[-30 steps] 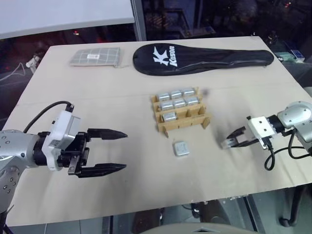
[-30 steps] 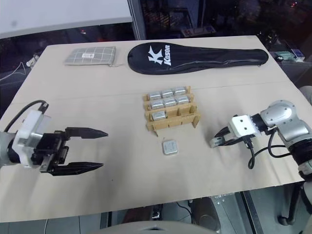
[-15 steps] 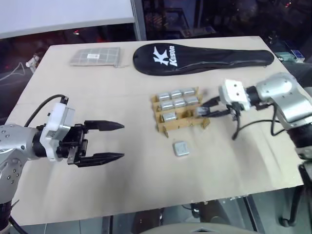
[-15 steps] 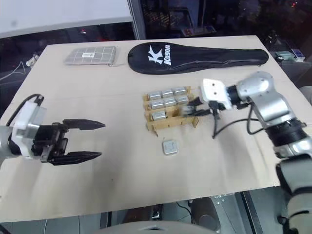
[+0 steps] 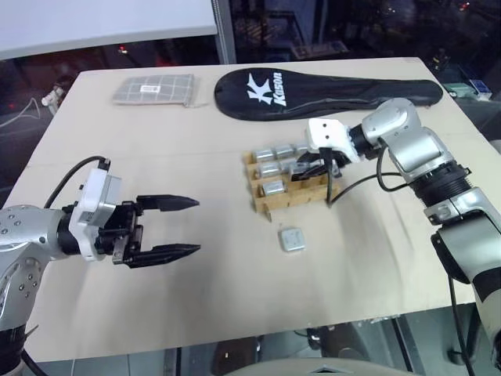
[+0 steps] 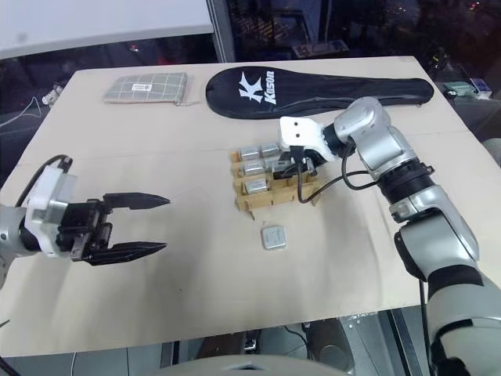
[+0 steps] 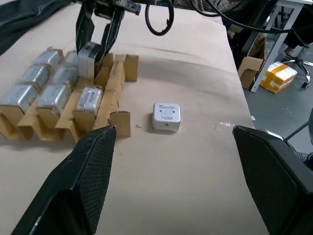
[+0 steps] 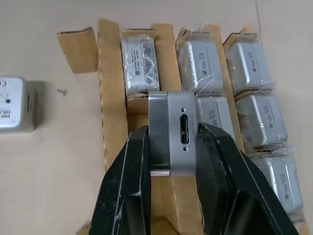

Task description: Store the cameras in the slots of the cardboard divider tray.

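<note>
Seven stored: silver-grey boxy compact cameras (image 8: 254, 122) already sit in the brown corrugated cardboard divider tray (image 5: 291, 194) at the middle of the counter (image 5: 235, 298).
Right pincer (image 8: 171, 161): clamped on one more silver-grey camera (image 8: 173, 132), held over the tray's near row.
Loose camera (image 5: 292, 239): flat on the counter, just beside the tray's near edge.
Left pincer (image 5: 176, 227): jaws wide, holding nothing, well apart from the tray.

Silver arms, white wrist blocks (black cables looping), black fingers (image 5: 166, 203)
</note>
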`<act>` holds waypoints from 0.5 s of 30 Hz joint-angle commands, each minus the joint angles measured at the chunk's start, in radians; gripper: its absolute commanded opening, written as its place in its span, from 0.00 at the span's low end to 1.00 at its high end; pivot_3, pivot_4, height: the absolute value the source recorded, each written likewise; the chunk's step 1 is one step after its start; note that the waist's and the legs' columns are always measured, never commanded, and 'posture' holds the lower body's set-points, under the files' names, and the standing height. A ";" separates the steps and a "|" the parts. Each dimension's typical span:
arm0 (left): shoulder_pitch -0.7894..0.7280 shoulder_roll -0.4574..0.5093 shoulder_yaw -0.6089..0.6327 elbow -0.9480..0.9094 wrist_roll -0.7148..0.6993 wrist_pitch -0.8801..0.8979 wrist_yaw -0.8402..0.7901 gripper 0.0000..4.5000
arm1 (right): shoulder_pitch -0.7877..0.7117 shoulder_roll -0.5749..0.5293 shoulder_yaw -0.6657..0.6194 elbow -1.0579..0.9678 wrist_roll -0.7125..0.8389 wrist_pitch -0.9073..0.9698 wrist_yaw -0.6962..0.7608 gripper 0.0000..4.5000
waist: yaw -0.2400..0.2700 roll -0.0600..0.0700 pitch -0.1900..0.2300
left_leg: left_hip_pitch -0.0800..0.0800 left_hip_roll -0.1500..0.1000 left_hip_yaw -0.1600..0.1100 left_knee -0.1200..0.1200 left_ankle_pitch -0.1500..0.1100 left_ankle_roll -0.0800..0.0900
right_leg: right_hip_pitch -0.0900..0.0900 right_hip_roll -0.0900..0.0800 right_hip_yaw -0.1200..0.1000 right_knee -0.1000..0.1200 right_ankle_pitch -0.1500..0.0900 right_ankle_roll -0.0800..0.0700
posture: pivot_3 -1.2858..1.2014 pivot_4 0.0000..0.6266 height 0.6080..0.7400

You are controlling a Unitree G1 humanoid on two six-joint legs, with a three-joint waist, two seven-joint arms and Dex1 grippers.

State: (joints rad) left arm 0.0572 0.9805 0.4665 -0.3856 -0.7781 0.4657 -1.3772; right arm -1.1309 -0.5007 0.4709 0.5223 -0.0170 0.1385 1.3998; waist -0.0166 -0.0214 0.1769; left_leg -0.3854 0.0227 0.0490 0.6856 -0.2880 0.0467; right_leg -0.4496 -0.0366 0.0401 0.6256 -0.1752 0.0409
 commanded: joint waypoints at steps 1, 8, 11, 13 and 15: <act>0.015 -0.002 0.049 -0.040 -0.021 -0.009 0.012 0.87 | -0.016 0.009 0.008 0.016 -0.035 -0.044 0.028 0.16 | 0.000 0.000 0.000 | 0.000 0.000 0.000 0.000 0.000 0.000 | 0.000 0.000 0.000 0.000 0.000 0.000 | 0.52 0.24 1.00; 0.035 -0.003 0.058 -0.047 -0.022 -0.011 0.017 0.87 | 0.000 0.031 0.012 0.003 -0.061 -0.065 0.051 0.16 | 0.000 0.000 0.000 | 0.000 0.000 0.000 0.000 0.000 0.000 | 0.000 0.000 0.000 0.000 0.000 0.000 | 0.52 0.24 1.00; 0.033 -0.002 0.054 -0.050 -0.024 -0.009 0.021 0.87 | 0.002 0.045 0.013 0.003 -0.071 -0.065 0.041 0.16 | 0.000 0.000 0.000 | 0.000 0.000 0.000 0.000 0.000 -0.001 | 0.000 0.000 0.000 0.000 0.000 0.000 | 0.52 0.24 1.00; 0.029 -0.001 0.050 -0.048 -0.024 -0.009 0.022 0.87 | 0.002 0.050 0.014 0.015 -0.080 -0.068 0.034 0.16 | -0.001 0.000 0.000 | 0.000 0.000 0.000 0.000 0.000 -0.001 | 0.000 0.000 0.000 0.000 0.000 0.000 | 0.52 0.24 1.00; 0.029 0.000 0.049 -0.050 -0.025 -0.008 0.022 0.87 | 0.005 0.048 0.014 0.030 -0.091 -0.081 0.034 0.16 | -0.001 0.000 0.000 | 0.000 0.000 0.000 0.000 0.000 -0.001 | 0.000 0.000 0.000 0.000 0.000 0.000 | 0.52 0.24 1.00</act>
State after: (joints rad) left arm 0.0908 0.9753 0.4970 -0.4144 -0.7877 0.4664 -1.3557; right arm -1.1238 -0.4462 0.4948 0.5564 -0.1014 0.0759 1.4323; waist -0.0177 -0.0211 0.1771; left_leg -0.3852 0.0227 0.0487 0.6854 -0.2876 0.0461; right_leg -0.4495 -0.0367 0.0398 0.6259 -0.1752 0.0408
